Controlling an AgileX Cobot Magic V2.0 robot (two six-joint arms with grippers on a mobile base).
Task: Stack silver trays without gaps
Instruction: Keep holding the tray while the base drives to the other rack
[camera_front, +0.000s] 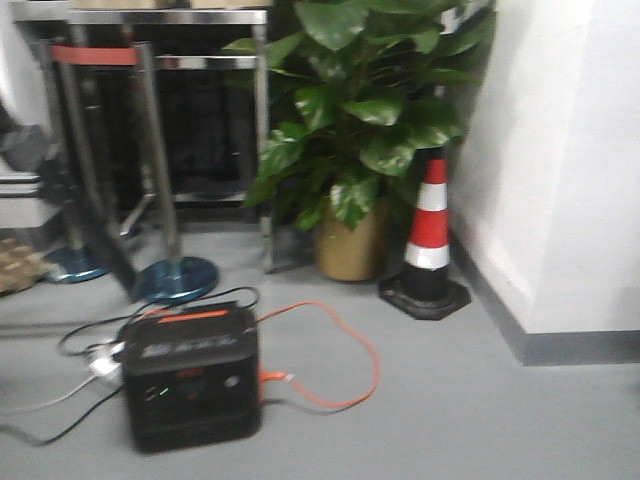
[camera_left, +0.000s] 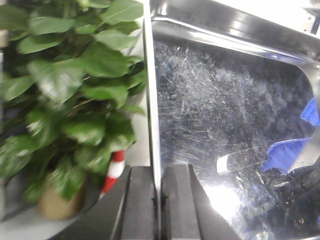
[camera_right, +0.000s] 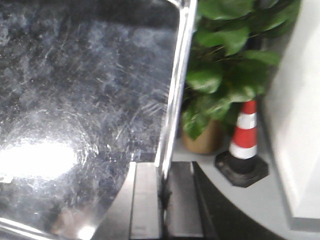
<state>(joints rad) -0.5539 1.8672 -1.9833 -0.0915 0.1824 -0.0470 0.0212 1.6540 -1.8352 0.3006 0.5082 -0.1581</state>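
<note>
I see left claw (camera_left: 159, 200) pinching one rim of silver tray (camera_left: 225, 115), right claw (camera_right: 162, 200) pinching far rim. Tray up in air between them. Only thin edge held, steel slippery. I fear tray slips or tips, lands crooked, leaves gap.

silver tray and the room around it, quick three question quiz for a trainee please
1. True or false: the left gripper is shut on the rim of the silver tray.
2. In the right wrist view, what stands on the floor beside the potted plant? A) a traffic cone B) a blue bucket C) a chair
3. Fill in: in the front view, the cable looping beside the black power box is ___ in colour.

Key: 1 true; 2 A; 3 orange.
</note>
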